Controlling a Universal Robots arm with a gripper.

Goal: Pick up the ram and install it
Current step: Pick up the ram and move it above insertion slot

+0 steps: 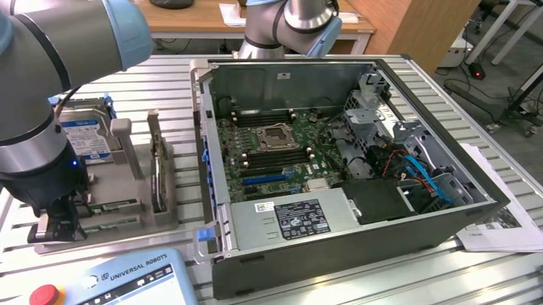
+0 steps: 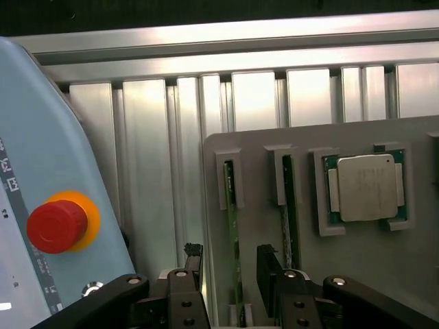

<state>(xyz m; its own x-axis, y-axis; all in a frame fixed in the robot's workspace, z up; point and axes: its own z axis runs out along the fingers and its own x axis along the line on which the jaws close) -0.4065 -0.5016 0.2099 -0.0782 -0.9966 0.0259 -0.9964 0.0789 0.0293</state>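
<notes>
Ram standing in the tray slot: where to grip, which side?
I'd pinch the ram across its two flat faces at the exposed upper edge, coming straight down: it stands on edge in the tray slot. The open end effector straddles it.

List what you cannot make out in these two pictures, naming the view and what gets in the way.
1. Ram faces: wrist view shows it edge-on, so label and chips are hidden.
2. One end of that ram: wrist view, covered by the open tool.
3. Tray, near part: exterior view, blocked by the arm.
4. Pendant: exterior view, cut off by the picture's edge.
</notes>
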